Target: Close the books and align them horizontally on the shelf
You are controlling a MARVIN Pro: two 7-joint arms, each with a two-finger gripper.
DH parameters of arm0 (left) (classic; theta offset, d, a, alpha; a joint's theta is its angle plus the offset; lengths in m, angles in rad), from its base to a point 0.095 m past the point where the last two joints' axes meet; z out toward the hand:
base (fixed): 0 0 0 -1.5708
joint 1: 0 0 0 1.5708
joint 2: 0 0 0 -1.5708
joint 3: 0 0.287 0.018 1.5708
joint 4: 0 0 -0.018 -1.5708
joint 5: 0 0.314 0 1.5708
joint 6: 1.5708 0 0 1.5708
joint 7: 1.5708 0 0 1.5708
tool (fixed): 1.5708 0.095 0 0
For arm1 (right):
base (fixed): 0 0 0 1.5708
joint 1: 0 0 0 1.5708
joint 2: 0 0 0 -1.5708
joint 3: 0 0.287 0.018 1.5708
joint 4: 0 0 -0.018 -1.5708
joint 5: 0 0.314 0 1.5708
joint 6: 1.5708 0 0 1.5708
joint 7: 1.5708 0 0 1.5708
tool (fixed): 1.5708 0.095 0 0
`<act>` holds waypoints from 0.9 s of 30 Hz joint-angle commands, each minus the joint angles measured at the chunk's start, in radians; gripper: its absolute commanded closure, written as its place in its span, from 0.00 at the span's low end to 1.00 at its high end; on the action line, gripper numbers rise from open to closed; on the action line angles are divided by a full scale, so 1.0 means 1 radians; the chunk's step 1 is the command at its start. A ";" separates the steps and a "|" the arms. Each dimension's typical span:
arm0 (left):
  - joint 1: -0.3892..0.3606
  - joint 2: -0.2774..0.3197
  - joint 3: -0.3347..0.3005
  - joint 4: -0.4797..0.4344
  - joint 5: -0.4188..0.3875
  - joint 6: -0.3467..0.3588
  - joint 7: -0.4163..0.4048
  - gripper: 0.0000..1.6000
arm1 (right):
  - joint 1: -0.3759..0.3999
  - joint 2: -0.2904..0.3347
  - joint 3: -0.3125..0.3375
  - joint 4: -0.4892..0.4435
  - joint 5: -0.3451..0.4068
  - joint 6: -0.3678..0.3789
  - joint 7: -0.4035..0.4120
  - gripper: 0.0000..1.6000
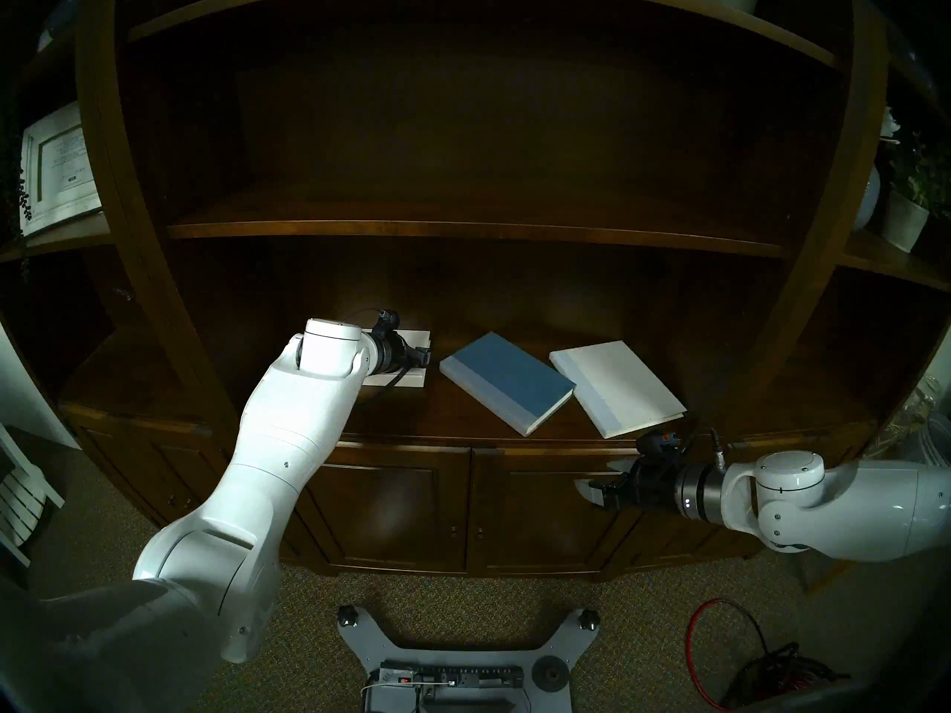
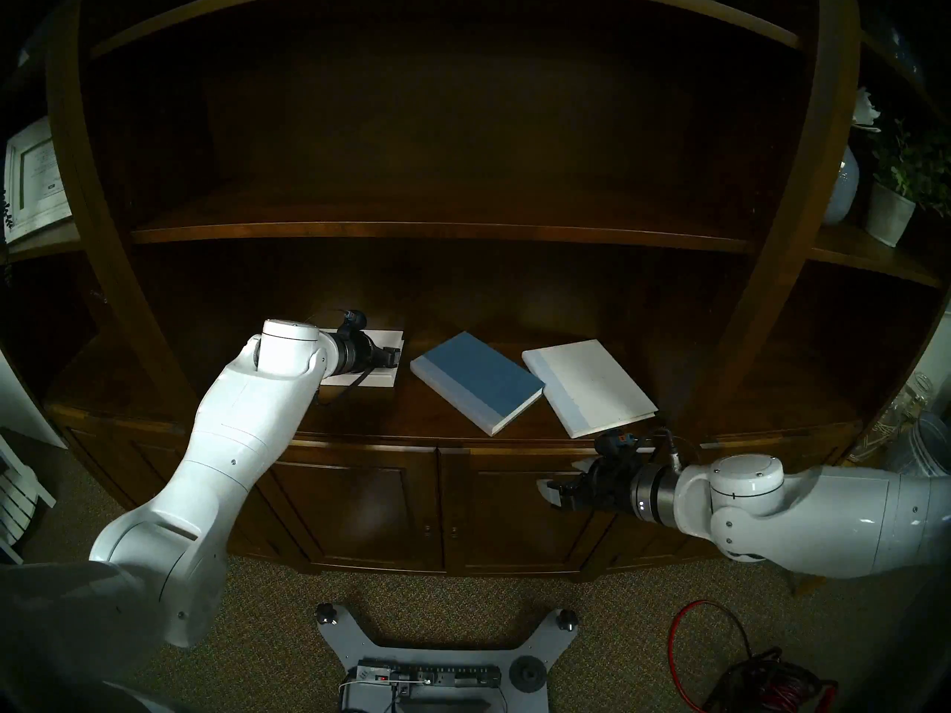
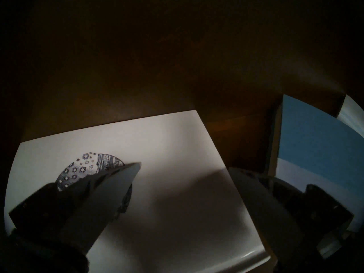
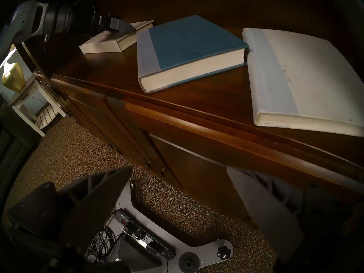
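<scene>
1. Three closed books lay on the shelf [image 1: 309, 413]: emblem book [image 3: 177, 158], blue book [image 1: 507, 382], white book [image 1: 617, 388].
2. The left gripper [image 1: 423, 358], jaws apart, hovered over the emblem book.
3. The right gripper [image 1: 592, 493] hung before the cabinet doors [image 1: 401, 511], jaws apart.

A white-framed picture [image 1: 54, 169] is leaned upright on a side shelf at far left. A potted plant [image 1: 911, 202] in a white pot is set on the opposite side shelf, beside a pale vase [image 1: 868, 202]. Brown carpet [image 1: 617, 619] is laid below the panelled cabinet doors [image 1: 401, 506]. A coiled red cable [image 1: 741, 660] is seen at lower right. A power strip [image 1: 447, 678] is mounted on a grey base plate [image 1: 360, 640]. A white side table [image 4: 33, 101] carries a yellowish vase [image 4: 13, 77].
</scene>
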 commanded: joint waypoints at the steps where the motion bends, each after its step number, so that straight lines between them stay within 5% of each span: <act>1: 0.011 0.065 -0.013 -0.030 0.005 -0.010 -0.028 0.00 | 0.021 0.000 0.020 -0.002 0.001 -0.005 0.000 0.00; 10: 0.031 0.115 -0.035 -0.043 0.009 -0.032 -0.063 0.00 | 0.021 0.000 0.020 -0.002 0.001 -0.005 0.000 0.00; 27: -0.072 0.129 -0.063 0.093 0.016 -0.095 -0.106 0.00 | 0.021 0.000 0.020 -0.002 0.001 -0.005 0.000 0.00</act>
